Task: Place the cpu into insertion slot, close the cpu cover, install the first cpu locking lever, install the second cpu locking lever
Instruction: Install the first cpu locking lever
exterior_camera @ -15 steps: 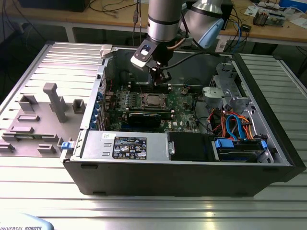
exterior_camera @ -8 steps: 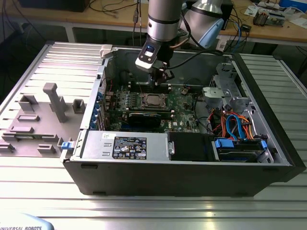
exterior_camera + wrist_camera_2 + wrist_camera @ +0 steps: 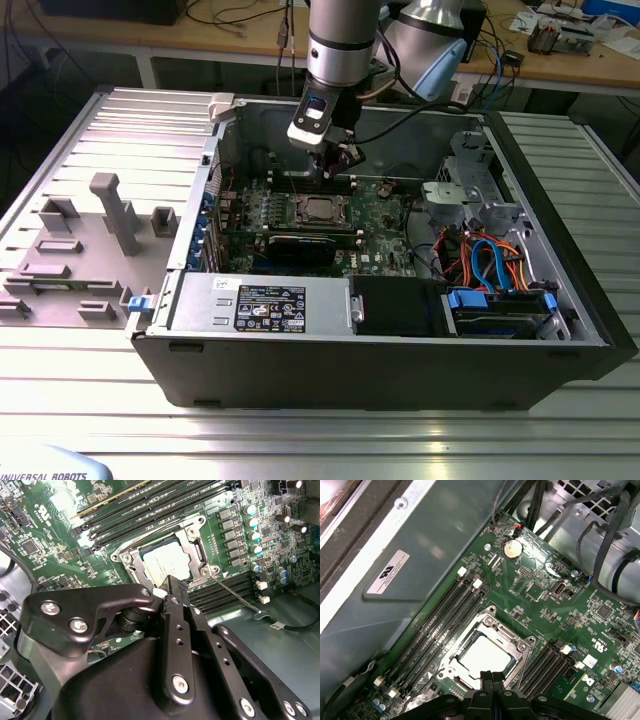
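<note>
The cpu [image 3: 318, 209] lies flat in the insertion slot [image 3: 300, 222] on the green motherboard, its silver top showing in both wrist views [image 3: 167, 562] [image 3: 482, 655]. The cpu cover [image 3: 196, 542] [image 3: 516, 644] lies down around it as a silver frame. A thin wire locking lever [image 3: 235, 595] sticks out from one corner of the slot toward the case wall. My gripper [image 3: 323, 172] [image 3: 176, 587] [image 3: 490, 676] hangs just above the slot's edge, shut, with nothing between its black fingers.
Long memory slots [image 3: 440, 625] run along both sides of the slot. The case's grey wall [image 3: 420, 545] rises close behind. A black card [image 3: 300, 250], a power supply [image 3: 260, 300] and bundled cables [image 3: 480, 260] fill the case. A grey fixture [image 3: 110, 215] stands at the exterior view's left.
</note>
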Controlling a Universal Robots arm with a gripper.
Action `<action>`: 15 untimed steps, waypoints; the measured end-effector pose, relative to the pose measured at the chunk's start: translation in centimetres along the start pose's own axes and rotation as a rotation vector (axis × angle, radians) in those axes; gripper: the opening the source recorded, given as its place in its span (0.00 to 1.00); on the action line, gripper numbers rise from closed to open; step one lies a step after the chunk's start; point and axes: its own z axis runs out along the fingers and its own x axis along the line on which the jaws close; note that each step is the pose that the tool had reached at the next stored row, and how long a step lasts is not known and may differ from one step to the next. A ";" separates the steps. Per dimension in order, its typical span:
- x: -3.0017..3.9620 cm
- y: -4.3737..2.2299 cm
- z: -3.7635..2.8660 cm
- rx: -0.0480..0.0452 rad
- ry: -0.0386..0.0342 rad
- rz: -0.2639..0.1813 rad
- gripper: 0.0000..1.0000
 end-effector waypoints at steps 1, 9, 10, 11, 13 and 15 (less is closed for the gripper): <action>0.00 0.00 0.00 0.0000 0.0000 0.000 0.11; 0.00 0.00 0.00 0.0000 0.0000 0.000 0.11; 0.00 0.00 0.00 0.0000 0.0000 0.000 0.11; 0.00 0.00 0.00 0.0000 0.0000 -0.003 0.11; 0.00 -0.01 0.00 0.0005 -0.0002 -0.026 0.11; 0.02 -0.03 0.00 0.0009 -0.0004 -0.057 0.11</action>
